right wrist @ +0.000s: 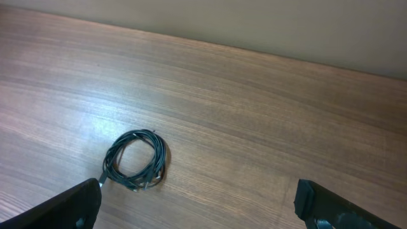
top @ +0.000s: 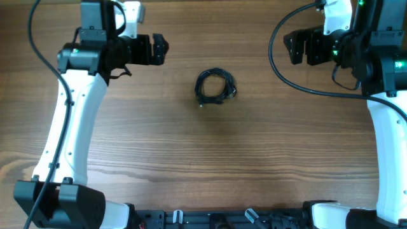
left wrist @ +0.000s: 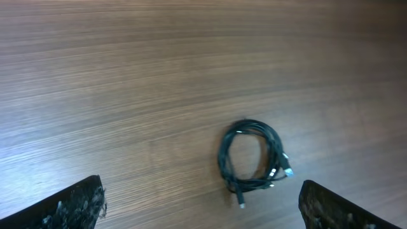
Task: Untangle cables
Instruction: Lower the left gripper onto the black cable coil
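Cables (top: 219,97) lay on the wooden table (top: 210,165), which we saw filling nearly every view, its grain running side to side from overhead, with a pale wall (right wrist: 254,25) behind its far edge in the right wrist view. Next in size were the two arms. The left arm (top: 70,121) rose along the left side in white and black, and the right arm (top: 385,140) did the same on the right, a thick black cord (top: 275,60) arching beside it. The left gripper (top: 163,49) pointed inward toward the middle of the table. We found its jaws spread wide and gripping nothing, its dark fingers (left wrist: 73,207) sitting at the opposite lower corners of its wrist view. The right gripper (top: 287,48) faced it from the other side, likewise spread wide and gripping nothing, its fingers (right wrist: 331,207) at the bottom corners of its own view. Between the two grippers and well apart from both, the thin black wires sat wound together in one small round bundle, flat on the wood near the table's centre. Smallest of all were the plug ends (left wrist: 288,172): we made out one silvery tip at the side of the loop and another poking out at its lower edge.
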Action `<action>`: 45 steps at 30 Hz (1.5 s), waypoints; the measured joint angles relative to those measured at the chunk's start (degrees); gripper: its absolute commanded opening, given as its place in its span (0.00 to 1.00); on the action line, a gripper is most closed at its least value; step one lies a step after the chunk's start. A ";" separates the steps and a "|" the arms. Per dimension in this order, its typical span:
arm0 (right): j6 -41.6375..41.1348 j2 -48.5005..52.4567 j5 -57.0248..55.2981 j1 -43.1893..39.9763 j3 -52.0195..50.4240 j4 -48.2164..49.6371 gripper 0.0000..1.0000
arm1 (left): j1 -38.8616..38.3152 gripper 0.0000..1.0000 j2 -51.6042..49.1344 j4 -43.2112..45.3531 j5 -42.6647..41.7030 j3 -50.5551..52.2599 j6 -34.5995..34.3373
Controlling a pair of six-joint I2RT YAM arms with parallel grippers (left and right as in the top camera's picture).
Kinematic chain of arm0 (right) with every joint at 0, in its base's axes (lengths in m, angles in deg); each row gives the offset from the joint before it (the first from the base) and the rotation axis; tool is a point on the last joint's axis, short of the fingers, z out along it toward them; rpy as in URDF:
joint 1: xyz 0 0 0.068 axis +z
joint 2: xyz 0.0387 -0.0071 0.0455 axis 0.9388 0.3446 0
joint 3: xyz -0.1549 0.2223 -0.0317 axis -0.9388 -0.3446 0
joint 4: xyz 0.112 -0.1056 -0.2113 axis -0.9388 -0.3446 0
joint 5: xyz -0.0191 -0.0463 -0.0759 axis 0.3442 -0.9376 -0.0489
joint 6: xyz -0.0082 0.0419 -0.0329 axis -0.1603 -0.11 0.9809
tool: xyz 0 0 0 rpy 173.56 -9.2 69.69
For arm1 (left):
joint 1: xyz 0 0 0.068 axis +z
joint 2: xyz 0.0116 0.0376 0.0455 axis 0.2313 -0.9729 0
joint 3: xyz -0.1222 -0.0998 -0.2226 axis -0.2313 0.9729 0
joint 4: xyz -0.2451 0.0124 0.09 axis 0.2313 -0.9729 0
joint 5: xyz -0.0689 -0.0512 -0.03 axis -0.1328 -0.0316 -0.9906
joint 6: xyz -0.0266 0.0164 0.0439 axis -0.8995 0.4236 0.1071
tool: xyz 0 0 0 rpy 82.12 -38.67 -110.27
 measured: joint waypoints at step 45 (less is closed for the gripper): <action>-2.56 7.50 0.02 0.02 -0.02 -0.39 1.00 | -8.07 1.00 -9.68 5.38 4.07 0.00 -0.02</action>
